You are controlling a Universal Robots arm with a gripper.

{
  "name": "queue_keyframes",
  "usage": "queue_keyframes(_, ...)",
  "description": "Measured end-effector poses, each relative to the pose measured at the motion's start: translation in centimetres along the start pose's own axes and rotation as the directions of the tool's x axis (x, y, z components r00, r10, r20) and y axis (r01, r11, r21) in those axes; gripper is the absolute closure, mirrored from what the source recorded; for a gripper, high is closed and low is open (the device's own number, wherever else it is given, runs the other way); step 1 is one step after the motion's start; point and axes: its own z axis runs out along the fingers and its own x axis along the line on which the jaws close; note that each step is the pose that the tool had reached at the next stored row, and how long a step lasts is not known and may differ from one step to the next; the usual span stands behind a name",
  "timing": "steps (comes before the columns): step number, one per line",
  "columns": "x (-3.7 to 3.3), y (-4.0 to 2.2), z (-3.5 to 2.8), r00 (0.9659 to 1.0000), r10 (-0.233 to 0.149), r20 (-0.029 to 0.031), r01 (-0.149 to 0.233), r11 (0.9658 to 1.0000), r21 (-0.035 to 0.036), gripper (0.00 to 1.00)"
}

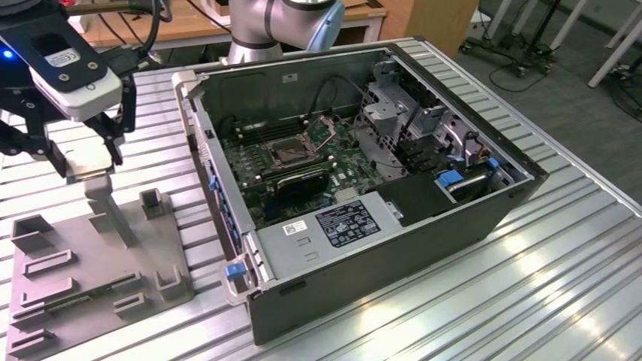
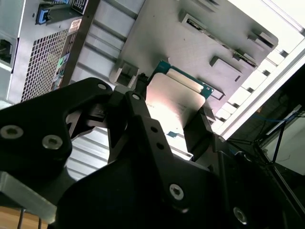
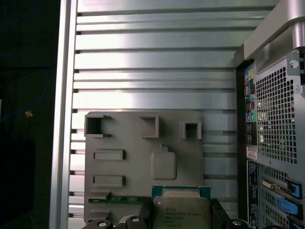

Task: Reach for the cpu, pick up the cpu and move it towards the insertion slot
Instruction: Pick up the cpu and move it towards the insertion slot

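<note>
- Silver-faced and green-rimmed, the cpu (image 3: pixel 181 210) sits clamped between my fingers (image 2: pixel 198 131); in both wrist views its flat face shows between the two black pads, so my gripper (image 1: pixel 89 167) is closed on its opposite edges.
- I hang above the grey tray (image 1: pixel 60 248), over its far edge, near the corner of the ribbed metal worktop (image 1: pixel 522 271) at the exterior view's left. The chip is clear of the tray, not touching it.
- Under me, in the first wrist view, the tray's square recess (image 3: pixel 163 164) lies bare, and a long green circuit strip (image 3: pixel 121 200) rests along the tray's near edge.
- Open worktop runs between the tray's side edge and the wall of the computer case (image 1: pixel 331 256).
- That case lies open on its side; the insertion slot (image 1: pixel 284 153) sits on the green board near the case's far wall, well apart from my gripper, with the case's raised rim between us.
</note>
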Motion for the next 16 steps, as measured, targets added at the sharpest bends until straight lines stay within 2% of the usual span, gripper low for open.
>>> queue_keyframes(3,-0.01,0.10,-0.26,0.9998,-0.001,0.0189,0.001,1.0000,0.0001,0.45)
queue_keyframes(4,-0.04,0.15,-0.25,0.9998,-0.001,0.0219,0.001,1.0000,-0.0001,0.45)
queue_keyframes(11,-1.25,0.68,-0.19,0.9998,0.003,0.0221,-0.003,1.0000,0.0000,0.45)
queue_keyframes(16,-1.49,1.02,-0.18,0.9997,0.013,0.0222,-0.013,0.9999,0.0001,0.45)
